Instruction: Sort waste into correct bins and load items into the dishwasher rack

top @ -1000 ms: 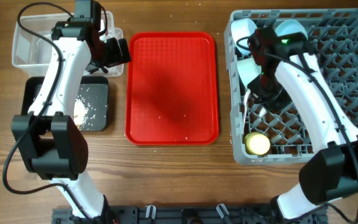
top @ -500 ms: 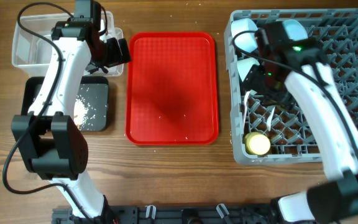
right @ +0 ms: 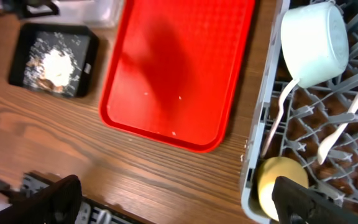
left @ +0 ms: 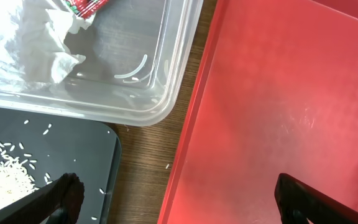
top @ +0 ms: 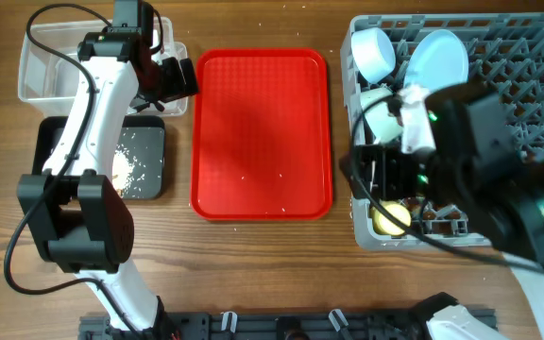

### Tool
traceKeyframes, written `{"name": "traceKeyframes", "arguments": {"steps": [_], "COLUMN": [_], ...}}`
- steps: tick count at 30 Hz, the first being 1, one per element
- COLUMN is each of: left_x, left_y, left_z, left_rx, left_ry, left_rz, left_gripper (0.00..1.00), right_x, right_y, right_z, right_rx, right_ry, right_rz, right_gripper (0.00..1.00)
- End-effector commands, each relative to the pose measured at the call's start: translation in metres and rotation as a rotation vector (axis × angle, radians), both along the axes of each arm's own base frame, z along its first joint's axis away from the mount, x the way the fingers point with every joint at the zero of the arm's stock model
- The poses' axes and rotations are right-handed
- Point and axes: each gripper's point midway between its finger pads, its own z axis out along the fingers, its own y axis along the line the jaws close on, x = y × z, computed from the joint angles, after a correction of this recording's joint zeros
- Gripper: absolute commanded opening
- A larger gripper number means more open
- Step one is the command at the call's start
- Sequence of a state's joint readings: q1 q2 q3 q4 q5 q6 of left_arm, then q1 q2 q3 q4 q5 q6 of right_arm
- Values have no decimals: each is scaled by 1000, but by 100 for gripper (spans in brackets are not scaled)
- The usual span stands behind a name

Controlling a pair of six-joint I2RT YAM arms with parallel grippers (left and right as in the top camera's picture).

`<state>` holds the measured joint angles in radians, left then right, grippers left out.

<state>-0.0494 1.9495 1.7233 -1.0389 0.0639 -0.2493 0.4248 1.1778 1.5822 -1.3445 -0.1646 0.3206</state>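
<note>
The grey dishwasher rack (top: 522,71) fills the right side of the table. The right arm hangs high above its near half and hides much of it from overhead. The flat red tray (top: 261,132) lies in the middle with only a few specks on it. At the far left sits the clear tub (top: 31,80), and the black tray (top: 154,184) lies just in front of it.

A pale blue plate (top: 440,59) stands on edge at the rack's far end, beside a bowl (top: 374,52) tipped on its side. A second bowl (top: 378,102) lies just nearer. Two white plastic utensils (right: 283,106) rest among the pegs, though I cannot tell spoon from fork. The yellow cup (top: 392,219) lies in the near left corner.

The crumpled napkin (left: 36,43) and the red wrapper (left: 86,6) are in the tub. The food scraps (top: 121,170) are heaped in the black tray.

The left gripper (left: 179,205) hovers over the gap between tub and red tray, fingers spread wide with nothing between them. The right gripper (right: 179,205) is spread wide too and grips nothing.
</note>
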Motion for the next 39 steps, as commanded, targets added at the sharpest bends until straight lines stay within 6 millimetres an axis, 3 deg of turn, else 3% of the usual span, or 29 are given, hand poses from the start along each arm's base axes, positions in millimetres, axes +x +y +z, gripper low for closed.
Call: {"name": "traceKeyframes", "arguments": {"steps": [1, 2, 5, 7, 9, 10, 13, 16, 21, 27, 30, 39], "left_x": [2, 2, 2, 2, 2, 2, 2, 2, 2, 2, 2, 2], "left_y": [2, 2, 2, 2, 2, 2, 2, 2, 2, 2, 2, 2], "left_z": [9, 9, 9, 9, 9, 9, 9, 9, 9, 9, 9, 9], "left_rx": [6, 6, 6, 6, 6, 6, 6, 6, 6, 6, 6, 6], "left_ry": [-23, -23, -23, -23, -23, -23, -23, -23, -23, -23, -23, -23], "left_rz": [10, 10, 10, 10, 10, 10, 10, 10, 10, 10, 10, 9], "left_gripper": [100, 100, 100, 100, 100, 100, 100, 100, 100, 100, 100, 100], "right_x": [3, 12, 32, 55, 73, 75, 65, 46, 24, 18, 15, 15], "right_y": [-12, -26, -40, -41, -55, -63, -84, -99, -103, -100, -97, -97], "right_z": [8, 12, 27, 45, 47, 43, 6, -50, -113, -142, -134, -136], "right_rx": [-32, -86, -159, -160, -130, -113, -19, 13, 25, 44, 65, 63], "right_ry": [-45, -95, -240, -414, -575, -618, -782, -888, -945, -959, -990, -982], "right_rz": [-64, -123, -172, -166, -221, -258, -304, -340, -350, -333, -312, -312], "right_gripper": [100, 100, 100, 100, 100, 100, 100, 100, 100, 100, 100, 100]}}
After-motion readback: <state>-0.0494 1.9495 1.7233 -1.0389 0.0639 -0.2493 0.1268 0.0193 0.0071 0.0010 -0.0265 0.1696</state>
